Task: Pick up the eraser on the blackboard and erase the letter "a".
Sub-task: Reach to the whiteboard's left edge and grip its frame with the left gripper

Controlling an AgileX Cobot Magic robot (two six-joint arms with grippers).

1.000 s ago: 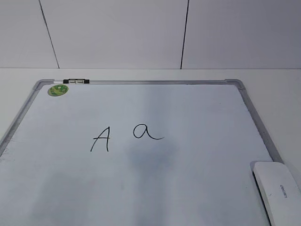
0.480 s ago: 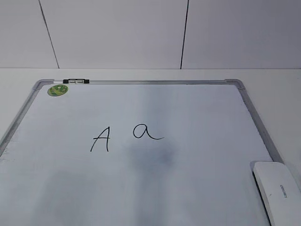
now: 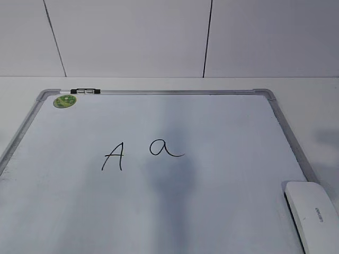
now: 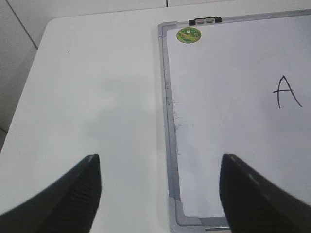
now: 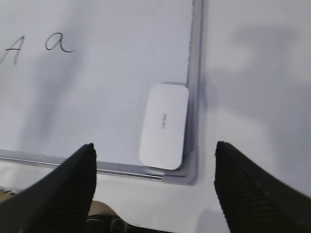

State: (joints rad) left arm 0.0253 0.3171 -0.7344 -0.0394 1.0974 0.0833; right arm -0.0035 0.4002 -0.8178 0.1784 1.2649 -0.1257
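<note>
The blackboard [image 3: 228,127] is a white board with a silver-grey frame, lying flat on the table. The small cursive letter "a" [image 3: 165,148] is written near its middle, right of a capital "A" [image 3: 113,156]. The white eraser [image 3: 312,214] lies on the board's near right corner. No gripper shows in the exterior view. In the right wrist view my right gripper [image 5: 154,145] is open and empty, above the eraser [image 5: 164,125], with the "a" [image 5: 58,42] far left. My left gripper [image 4: 159,162] is open and empty over the board's left frame [image 4: 167,97].
A round green sticker [image 3: 64,100] and a small black-and-silver clip [image 3: 85,91] sit at the board's far left corner. White table [image 4: 97,87] surrounds the board, with a white panelled wall [image 3: 132,37] behind. A dark part shows under the right gripper [image 5: 104,223].
The grey shadow in the middle of the board has grown longer toward the near edge, and a faint shadow has appeared on the table at the right. The eraser and letters have not moved.
</note>
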